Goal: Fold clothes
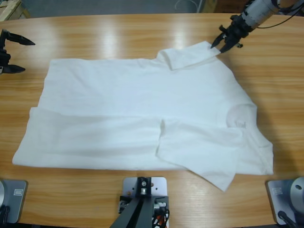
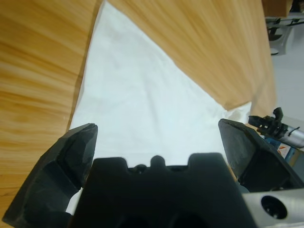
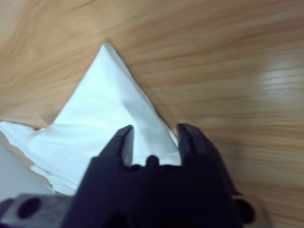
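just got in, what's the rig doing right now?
Folding a white shirt that lies spread across the wooden table. The near long edge and one sleeve are already turned in over the body. The right gripper is at the tip of the far sleeve, its jaws narrowly apart with the cloth between them. The left gripper sits wide open at the table's edge beyond the shirt's other end, holding nothing.
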Robot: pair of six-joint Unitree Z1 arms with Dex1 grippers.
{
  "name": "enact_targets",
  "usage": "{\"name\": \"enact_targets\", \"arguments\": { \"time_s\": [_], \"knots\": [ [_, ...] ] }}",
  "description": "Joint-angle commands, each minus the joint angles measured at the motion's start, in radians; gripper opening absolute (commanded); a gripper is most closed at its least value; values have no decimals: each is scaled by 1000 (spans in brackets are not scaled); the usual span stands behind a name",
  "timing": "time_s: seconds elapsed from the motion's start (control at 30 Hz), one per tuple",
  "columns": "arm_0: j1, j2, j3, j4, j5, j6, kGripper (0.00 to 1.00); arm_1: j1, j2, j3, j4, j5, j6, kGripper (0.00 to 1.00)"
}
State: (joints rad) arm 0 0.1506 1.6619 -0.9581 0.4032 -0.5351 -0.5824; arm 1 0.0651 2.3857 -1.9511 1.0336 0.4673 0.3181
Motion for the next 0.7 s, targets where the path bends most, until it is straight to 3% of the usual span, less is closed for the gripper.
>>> {"name": "enact_targets", "arguments": {
  "time_s": [0.03, 0.2, 0.33, 0.57, 0.7],
  "knots": [
    [14, 33, 68, 9, -9, 43, 991, -10, 22, 32, -11, 11, -97, 0],
    [33, 27, 79, 8, -8, 87, 991, -10, 10, 24, 4, 13, -103, 0],
    [40, 71, -6, -3, -11, 258, 988, -10, -30, 2, 25, 42, -103, 0],
    [73, 357, -204, 6, -102, 370, 1000, -8, -56, 1, 60, 45, -103, 0],
    [95, 509, -364, 147, -134, 450, 963, -8, -49, 1, 61, 44, -104, 0]
  ]
}}
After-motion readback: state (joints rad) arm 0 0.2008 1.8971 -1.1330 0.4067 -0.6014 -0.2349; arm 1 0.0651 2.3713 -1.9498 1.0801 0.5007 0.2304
